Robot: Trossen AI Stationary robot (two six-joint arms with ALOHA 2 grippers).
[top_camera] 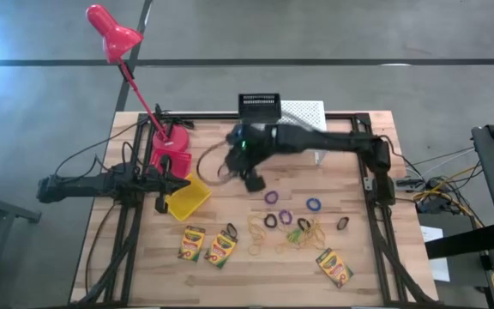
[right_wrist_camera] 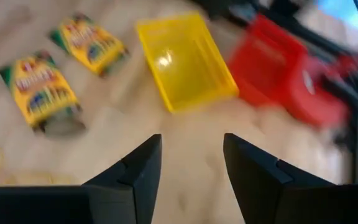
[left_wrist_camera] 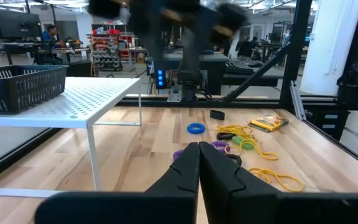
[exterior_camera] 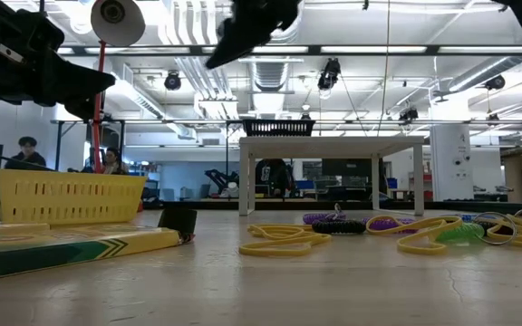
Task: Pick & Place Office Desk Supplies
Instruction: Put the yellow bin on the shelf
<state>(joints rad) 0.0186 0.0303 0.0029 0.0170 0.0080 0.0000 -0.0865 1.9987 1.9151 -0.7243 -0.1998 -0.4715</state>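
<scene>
Found the right fingers spread with nothing between them, raised clear of the surface. Located the yellow basket just ahead of those fingers, open side up, and a red basket touching or nearly touching it on the far side. Noted two crayon boxes lying flat ahead of the same fingers, the nearer one close to the yellow basket. Judged the spread as readiness either for a fresh pick or after a drop into the yellow basket; could not tell which, nor whether that basket held anything. Found the left fingers pressed together, gripping nothing, parked raised near the yellow basket, presumably waiting out of the working path. Located the rubber bands and rings scattered ahead of the left fingers, with a third crayon box beyond them. Noted a black basket set on the white riser, off to one side of the left fingers. Judged most supplies as not yet sorted.
</scene>
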